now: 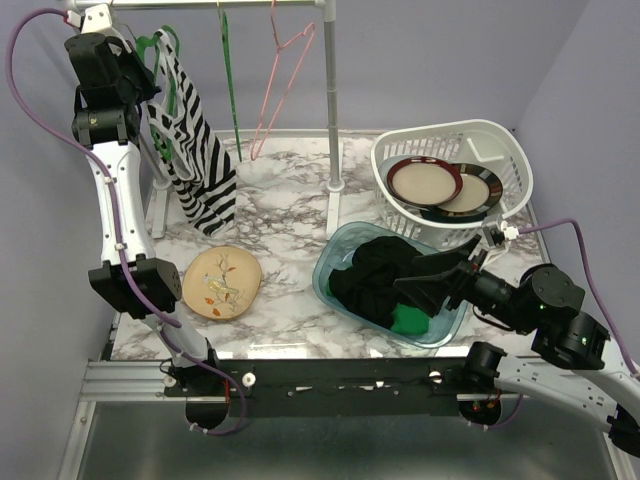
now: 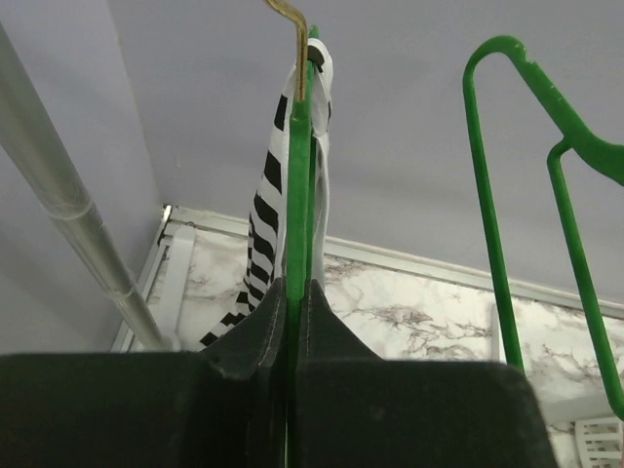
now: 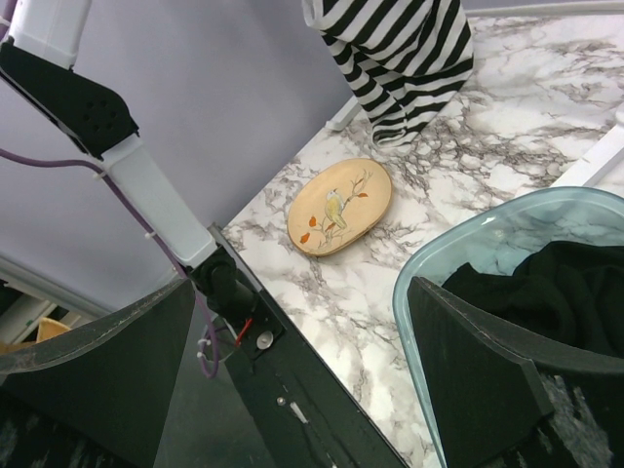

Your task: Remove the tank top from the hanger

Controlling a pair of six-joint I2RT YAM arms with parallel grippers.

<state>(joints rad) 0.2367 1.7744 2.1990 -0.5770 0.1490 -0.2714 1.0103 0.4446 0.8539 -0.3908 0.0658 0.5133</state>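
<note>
The left claw (image 2: 292, 292) is clamped shut on the green hanger (image 2: 297, 195) carrying the striped tank top (image 1: 200, 150) at the back-left rail (image 1: 200, 4). The right claw (image 3: 300, 283) gapes wide over the tub (image 1: 330, 265). The left claw's fingers hide the hanger's lower part.

No readable text or labels seen, views blurry.

Your left gripper (image 2: 296, 292) is hiding the lower stretch of the green hanger (image 2: 298, 195); in the right wrist view, the tank top (image 3: 400, 58) is running off the edge at 12 o'clock.
</note>
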